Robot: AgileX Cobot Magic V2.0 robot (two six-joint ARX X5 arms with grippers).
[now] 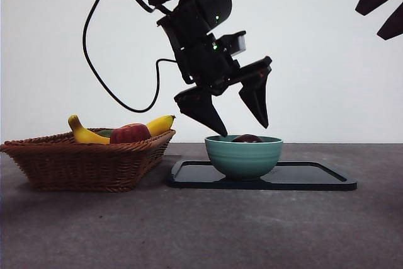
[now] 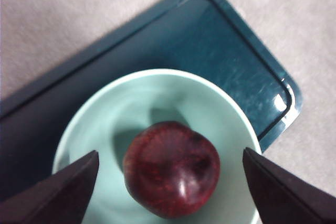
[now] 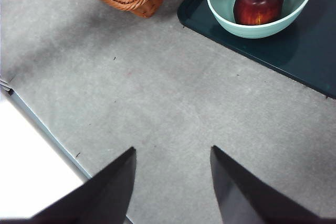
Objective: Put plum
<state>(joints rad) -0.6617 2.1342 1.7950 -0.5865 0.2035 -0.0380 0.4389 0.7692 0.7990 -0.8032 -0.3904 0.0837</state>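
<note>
This looks like a robotics lab set up as a test scene, not a lived-in kitchen. A plain white backdrop (image 1: 327, 55) fills the wall behind a bare grey counter (image 1: 201, 225). A black arm (image 1: 201, 36) with green indicator lights and a loose black cable (image 1: 101, 61) enters from 12 o'clock. The few props are staged: a wicker basket (image 1: 88, 165) of fruit at 9 o'clock and a teal bowl (image 1: 244, 155) on a dark tray (image 1: 315, 177).
</note>
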